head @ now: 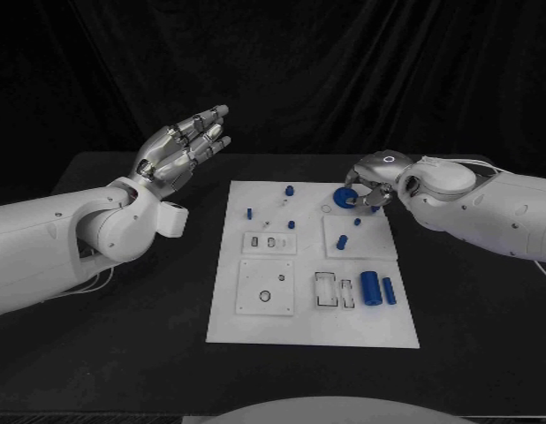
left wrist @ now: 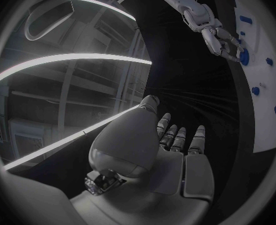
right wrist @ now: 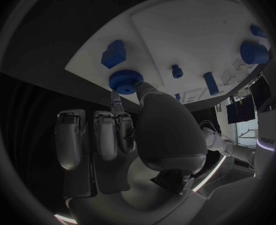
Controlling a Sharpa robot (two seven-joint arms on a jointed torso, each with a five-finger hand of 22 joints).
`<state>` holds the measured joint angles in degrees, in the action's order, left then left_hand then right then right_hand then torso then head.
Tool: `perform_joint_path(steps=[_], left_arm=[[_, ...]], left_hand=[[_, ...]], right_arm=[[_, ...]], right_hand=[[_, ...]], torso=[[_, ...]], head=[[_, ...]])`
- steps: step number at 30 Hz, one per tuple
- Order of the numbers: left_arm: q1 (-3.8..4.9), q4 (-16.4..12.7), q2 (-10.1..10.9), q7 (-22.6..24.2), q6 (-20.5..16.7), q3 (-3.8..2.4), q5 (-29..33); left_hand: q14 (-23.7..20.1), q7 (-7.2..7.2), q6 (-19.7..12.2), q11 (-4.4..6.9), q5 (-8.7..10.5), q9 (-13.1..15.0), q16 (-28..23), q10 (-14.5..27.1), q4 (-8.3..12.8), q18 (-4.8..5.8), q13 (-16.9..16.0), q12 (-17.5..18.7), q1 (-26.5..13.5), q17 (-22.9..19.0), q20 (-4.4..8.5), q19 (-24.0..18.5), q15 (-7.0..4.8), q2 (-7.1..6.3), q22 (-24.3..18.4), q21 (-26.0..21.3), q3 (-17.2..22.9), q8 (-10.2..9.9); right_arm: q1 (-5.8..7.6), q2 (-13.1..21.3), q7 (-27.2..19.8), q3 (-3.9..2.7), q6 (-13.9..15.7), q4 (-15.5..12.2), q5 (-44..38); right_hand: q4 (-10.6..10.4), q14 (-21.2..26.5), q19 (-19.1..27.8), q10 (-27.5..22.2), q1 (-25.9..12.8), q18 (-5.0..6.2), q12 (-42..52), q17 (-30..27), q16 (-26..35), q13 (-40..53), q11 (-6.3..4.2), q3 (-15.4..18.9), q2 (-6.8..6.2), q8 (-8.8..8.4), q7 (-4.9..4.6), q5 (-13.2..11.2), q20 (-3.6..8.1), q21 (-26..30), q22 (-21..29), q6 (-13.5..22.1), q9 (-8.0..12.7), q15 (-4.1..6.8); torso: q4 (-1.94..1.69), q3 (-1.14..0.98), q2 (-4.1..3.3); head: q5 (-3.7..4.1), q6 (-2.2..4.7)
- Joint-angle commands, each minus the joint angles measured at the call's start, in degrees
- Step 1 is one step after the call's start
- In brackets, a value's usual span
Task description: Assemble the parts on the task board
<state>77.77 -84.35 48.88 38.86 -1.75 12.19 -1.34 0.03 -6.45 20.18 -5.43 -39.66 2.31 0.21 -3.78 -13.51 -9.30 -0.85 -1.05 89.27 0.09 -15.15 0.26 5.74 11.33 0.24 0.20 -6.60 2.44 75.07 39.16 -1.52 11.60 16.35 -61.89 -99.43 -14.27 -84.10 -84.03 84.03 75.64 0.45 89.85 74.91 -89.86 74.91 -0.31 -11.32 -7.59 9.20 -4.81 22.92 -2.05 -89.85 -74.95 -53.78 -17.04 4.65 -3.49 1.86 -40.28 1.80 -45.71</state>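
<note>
The white task board (head: 301, 327) lies in the middle of the black table. At its far right corner stands a blue round knob (head: 345, 198) (right wrist: 125, 81) (left wrist: 244, 56). My right hand (head: 377, 179) (right wrist: 135, 130) (left wrist: 220, 39) pinches this knob between thumb and a finger, its other fingers hanging beside it. A blue block (right wrist: 115, 53) sits just right of the knob at the board's edge. My left hand (head: 184, 146) (left wrist: 169, 150) is raised above the table left of the board, fingers stretched and apart, holding nothing.
Two blue cylinders (head: 377, 289) lie side by side at the board's near right. Small blue pegs (head: 344, 242) (head: 290, 190) (head: 249, 212) stand across the far half. Recessed plates (head: 269, 297) with cut-outs sit in the board's middle and near left.
</note>
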Motion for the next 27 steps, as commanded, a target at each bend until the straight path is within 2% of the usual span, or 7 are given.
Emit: perform_joint_path(steps=[1,8,14,18,22,27], left_arm=[[-0.08,-0.01,-0.12,2.59,0.68,-0.06,0.07],[-0.10,0.02,-0.06,2.48,0.69,-0.06,0.07],[-0.12,-0.01,0.11,2.38,0.68,-0.06,0.07],[-0.12,-0.03,0.13,2.31,0.67,-0.06,0.07],[-0.13,0.04,0.08,2.18,0.70,-0.06,0.07],[-0.13,0.17,-0.11,2.11,0.83,-0.06,0.07]], left_hand=[[-0.03,-0.15,0.23,-0.04,-0.39,0.05,-0.21,0.52,-0.06,-0.97,0.07,0.34,0.45,-0.09,-0.25,0.04,0.25,0.07,0.00,0.09,0.23,0.13],[-0.03,-0.16,0.11,-0.06,-0.39,0.03,-0.21,0.57,0.02,-0.97,0.08,0.35,0.51,-0.09,-0.27,0.04,0.28,0.09,-0.01,0.09,0.34,0.10],[-0.03,-0.16,0.11,-0.06,-0.39,0.03,-0.21,0.57,0.02,-0.97,0.08,0.35,0.51,-0.09,-0.27,0.04,0.28,0.09,-0.01,0.09,0.34,0.10],[-0.03,-0.16,0.11,-0.06,-0.39,0.03,-0.21,0.57,0.02,-0.97,0.08,0.35,0.51,-0.09,-0.27,0.04,0.28,0.09,-0.01,0.09,0.34,0.10],[-0.03,-0.16,0.11,-0.06,-0.39,0.03,-0.21,0.57,0.02,-0.97,0.08,0.35,0.51,-0.09,-0.27,0.04,0.28,0.09,-0.01,0.09,0.34,0.10],[-0.03,-0.15,0.18,-0.06,-0.41,0.04,-0.21,0.51,0.10,-0.97,0.07,0.34,0.56,-0.09,-0.28,0.03,0.32,0.10,-0.01,0.08,0.45,0.10]], right_arm=[[-0.42,-0.01,-0.81,0.16,-1.19,0.11,0.62],[-0.43,0.28,-1.02,0.16,-0.33,-0.27,0.83],[-0.30,1.27,-1.19,0.16,2.82,-2.39,0.89],[0.41,1.89,-1.23,0.16,4.18,-4.40,1.01],[1.54,2.15,-1.08,0.16,4.41,-6.62,1.07],[2.32,1.26,-1.32,0.15,4.42,-8.04,1.10]], right_hand=[[0.89,-5.90,-5.97,5.97,0.93,-0.45,0.15,15.09,-0.14,15.09,-0.72,-0.15,0.73,1.24,1.33,1.50,0.39,-0.15,-15.05,-2.21,-2.11,0.40],[1.40,-5.90,-5.97,5.97,0.92,-0.45,0.15,15.09,-0.14,15.09,-1.01,-0.23,0.89,1.80,1.62,2.17,0.67,-0.15,-15.05,-2.69,-3.00,0.69],[1.43,-5.90,-5.97,5.97,0.74,-0.45,0.15,15.09,-0.14,15.09,-1.00,-0.13,0.76,1.83,1.56,2.28,0.73,-0.15,-15.05,-2.62,-3.19,0.73],[1.40,-5.90,-5.97,5.97,0.62,-0.45,0.15,15.09,-0.14,15.09,-0.96,-0.08,0.71,1.85,1.52,2.30,0.75,-0.15,-15.05,-2.59,-3.27,0.73],[1.28,-5.90,-5.97,5.97,0.30,-0.45,0.15,15.09,-0.14,15.09,-0.79,0.02,0.63,1.78,1.36,2.25,0.76,-0.15,-15.05,-2.38,-3.45,0.66],[1.23,-5.90,-5.97,5.97,0.17,-0.45,0.15,15.09,-0.14,15.09,-0.72,0.03,0.61,1.70,1.29,2.22,0.75,-0.15,-15.05,-2.22,-3.51,0.61]], torso=[[0.04,0.00,0.01],[-0.01,0.00,0.00],[0.01,0.00,-0.02],[0.03,0.00,0.01],[0.08,-0.01,0.04],[0.12,0.04,0.11]], head=[[0.00,-0.05],[-0.12,-0.10],[-0.27,0.00],[-0.32,-0.10],[-0.29,-0.11],[-0.24,-0.19]])
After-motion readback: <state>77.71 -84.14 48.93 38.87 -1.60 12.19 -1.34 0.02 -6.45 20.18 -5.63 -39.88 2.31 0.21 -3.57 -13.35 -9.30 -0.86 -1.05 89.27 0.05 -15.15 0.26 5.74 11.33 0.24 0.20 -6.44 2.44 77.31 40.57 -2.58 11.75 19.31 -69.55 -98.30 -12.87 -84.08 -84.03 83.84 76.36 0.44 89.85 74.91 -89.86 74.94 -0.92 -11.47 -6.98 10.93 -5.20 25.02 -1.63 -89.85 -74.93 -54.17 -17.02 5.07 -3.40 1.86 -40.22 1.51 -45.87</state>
